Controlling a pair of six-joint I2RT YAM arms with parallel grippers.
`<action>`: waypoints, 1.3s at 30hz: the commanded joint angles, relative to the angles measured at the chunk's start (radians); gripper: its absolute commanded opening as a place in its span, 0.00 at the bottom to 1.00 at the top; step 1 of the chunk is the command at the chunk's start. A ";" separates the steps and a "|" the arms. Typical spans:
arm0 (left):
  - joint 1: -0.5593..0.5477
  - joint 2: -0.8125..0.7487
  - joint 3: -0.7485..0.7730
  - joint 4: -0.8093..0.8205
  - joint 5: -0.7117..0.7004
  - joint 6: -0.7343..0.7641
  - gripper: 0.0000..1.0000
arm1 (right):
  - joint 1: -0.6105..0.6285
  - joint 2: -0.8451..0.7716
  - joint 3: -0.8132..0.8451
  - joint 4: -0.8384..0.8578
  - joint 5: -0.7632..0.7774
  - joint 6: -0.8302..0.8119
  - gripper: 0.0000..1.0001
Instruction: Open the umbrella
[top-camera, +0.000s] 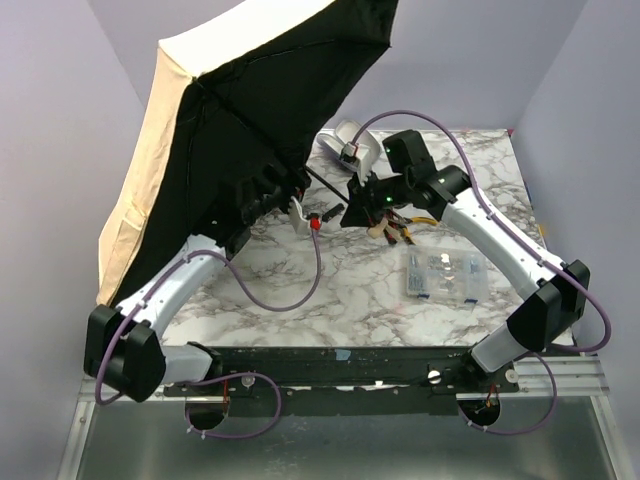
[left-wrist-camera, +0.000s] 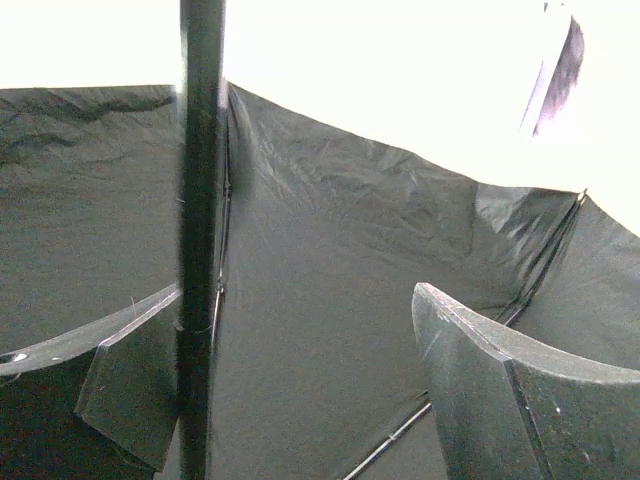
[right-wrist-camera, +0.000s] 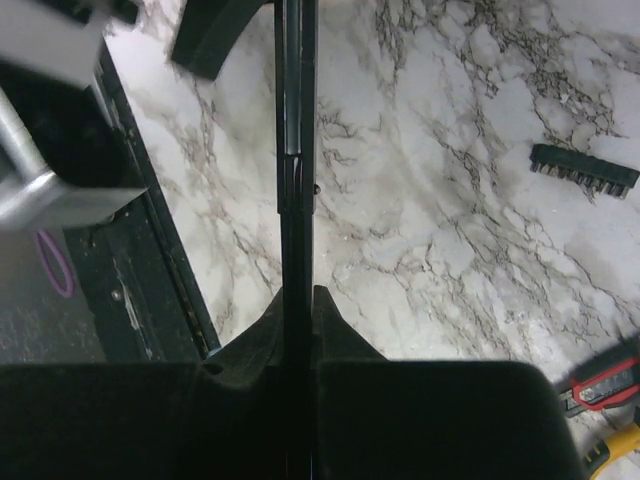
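Note:
The umbrella's canopy (top-camera: 270, 90) is spread open and tilted over the table's far left, with its black inner side facing me and a tan outer edge (top-camera: 140, 170). Its thin black shaft (top-camera: 325, 182) slants down to my right gripper (top-camera: 355, 197). In the right wrist view, the right gripper (right-wrist-camera: 298, 292) is shut on the shaft (right-wrist-camera: 297, 150). My left gripper (top-camera: 262, 190) reaches under the canopy. In the left wrist view it (left-wrist-camera: 300, 300) is open, and the shaft (left-wrist-camera: 200, 150) runs beside its left finger (left-wrist-camera: 130, 380). The knob handle is hidden.
A clear plastic box (top-camera: 445, 275) lies on the marble table (top-camera: 300, 300) at right. Red- and yellow-handled tools (top-camera: 400, 228) lie beside the right gripper and show in the right wrist view (right-wrist-camera: 610, 385). A black bit strip (right-wrist-camera: 585, 170) lies nearby. A pale object (top-camera: 355, 140) sits behind.

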 joint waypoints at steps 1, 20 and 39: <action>-0.023 -0.082 -0.014 -0.137 0.085 -0.085 0.86 | -0.009 -0.049 -0.019 0.190 -0.039 0.084 0.00; -0.029 -0.253 0.091 -0.350 0.033 -0.733 0.86 | -0.033 -0.309 -0.288 0.640 0.339 0.353 0.00; -0.024 0.171 0.659 -0.198 0.177 -2.228 0.77 | -0.031 -0.317 -0.366 0.852 0.558 0.641 0.00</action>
